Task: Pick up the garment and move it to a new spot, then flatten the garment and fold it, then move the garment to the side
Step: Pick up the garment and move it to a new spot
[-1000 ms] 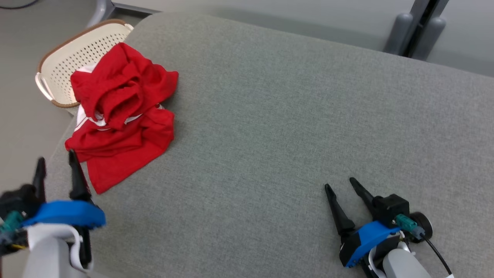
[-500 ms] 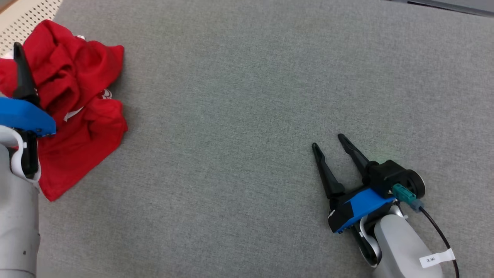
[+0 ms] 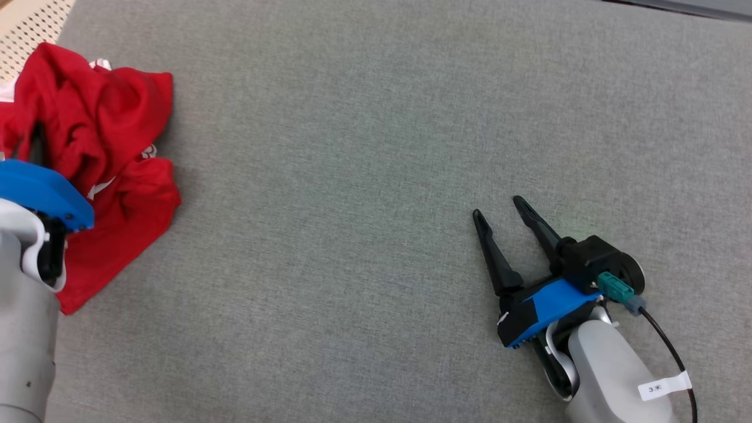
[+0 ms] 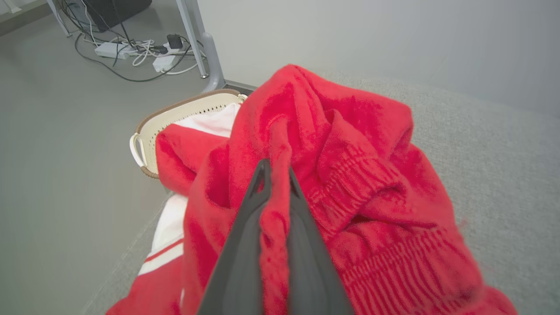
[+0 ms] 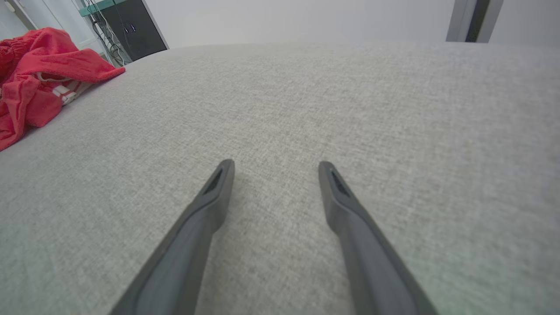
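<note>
two left fingers (image 4: 245,245) pinch a fold of the red garment (image 4: 358,175), crumpled at the desk's (image 3: 376,147) left edge, partly over a basket (image 4: 175,116). right fingers (image 3: 493,258) gape empty, well apart. a white tag (image 3: 661,386) reads "3", then an unclear mark.

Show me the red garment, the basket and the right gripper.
red garment (image 3: 111,117), head view, its crumpled upper folds.
basket (image 4: 175,117), left wrist view, its perforated wall.
right gripper (image 3: 497,206), head view, midway between its fingertips.

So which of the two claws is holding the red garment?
The left claw: it is pinched shut on a fold of the red garment. The right claw stands open over the grey surface, apart from the garment.
</note>
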Controlling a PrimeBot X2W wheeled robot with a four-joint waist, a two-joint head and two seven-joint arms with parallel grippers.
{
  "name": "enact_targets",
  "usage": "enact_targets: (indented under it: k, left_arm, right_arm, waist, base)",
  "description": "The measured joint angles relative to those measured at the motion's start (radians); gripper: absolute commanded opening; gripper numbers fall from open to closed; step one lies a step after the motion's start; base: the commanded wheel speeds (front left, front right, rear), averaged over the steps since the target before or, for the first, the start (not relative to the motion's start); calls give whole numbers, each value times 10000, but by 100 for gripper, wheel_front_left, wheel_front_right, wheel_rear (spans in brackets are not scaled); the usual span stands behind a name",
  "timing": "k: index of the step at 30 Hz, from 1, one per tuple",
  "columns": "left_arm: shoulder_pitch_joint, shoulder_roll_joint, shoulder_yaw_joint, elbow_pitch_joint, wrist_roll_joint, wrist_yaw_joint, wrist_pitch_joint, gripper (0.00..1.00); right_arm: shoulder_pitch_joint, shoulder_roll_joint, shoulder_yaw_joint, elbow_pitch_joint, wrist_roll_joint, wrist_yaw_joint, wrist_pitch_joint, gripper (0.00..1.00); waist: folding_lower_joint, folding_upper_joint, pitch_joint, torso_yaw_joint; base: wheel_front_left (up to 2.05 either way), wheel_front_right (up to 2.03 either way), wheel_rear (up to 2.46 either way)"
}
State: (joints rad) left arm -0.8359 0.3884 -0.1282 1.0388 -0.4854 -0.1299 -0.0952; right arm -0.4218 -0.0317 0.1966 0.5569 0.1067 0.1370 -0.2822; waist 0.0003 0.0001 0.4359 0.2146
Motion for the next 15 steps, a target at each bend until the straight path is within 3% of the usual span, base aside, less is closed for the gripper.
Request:
enact_targets:
  k: [6,15]
  left_arm:
    - [-487,253,-779,-571,-40,0,-1198,0]
    - [-1017,128,-2138,-2477,-123,0,-1620,0]
  right_arm:
    - [273,-100,-205,211,205,-23,86,100]
    - [1356,-167,-297,397,671,-59,173,100]
  waist:
    - [2,0,-629,81]
    - [-1,0,-1834,-396]
  base:
    - [0,0,0]
    - [0,0,0]
